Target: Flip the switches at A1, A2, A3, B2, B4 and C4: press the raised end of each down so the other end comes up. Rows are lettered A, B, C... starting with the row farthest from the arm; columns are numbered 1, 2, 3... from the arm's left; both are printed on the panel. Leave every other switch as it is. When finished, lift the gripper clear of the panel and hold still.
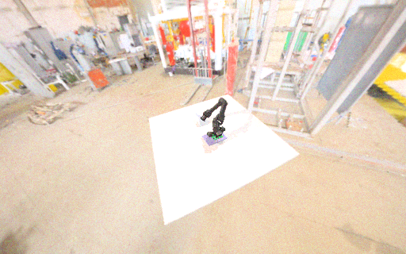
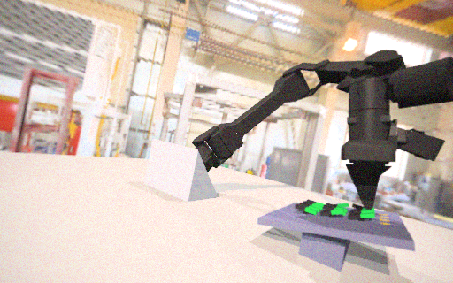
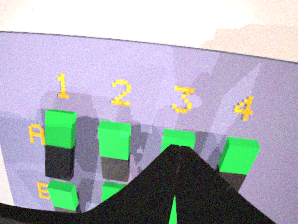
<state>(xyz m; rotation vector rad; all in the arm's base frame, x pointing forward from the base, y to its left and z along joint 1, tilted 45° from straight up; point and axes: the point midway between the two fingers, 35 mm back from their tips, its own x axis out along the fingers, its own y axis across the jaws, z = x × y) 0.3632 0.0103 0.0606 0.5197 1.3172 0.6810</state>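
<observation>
The closed claw hides the lower switch rows.

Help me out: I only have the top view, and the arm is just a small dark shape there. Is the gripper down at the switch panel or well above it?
Observer: Down at it. In the exterior view the gripper points straight down, and its tip appears to meet a green switch on the panel.
Operator: Which column is it over?
Observer: Column 3, by the wrist view. The tip covers the near end of the row A switch below the printed 3.
Operator: Are the fingers open?
Observer: No, they are shut and hold nothing. The fingers meet in a single point.
</observation>
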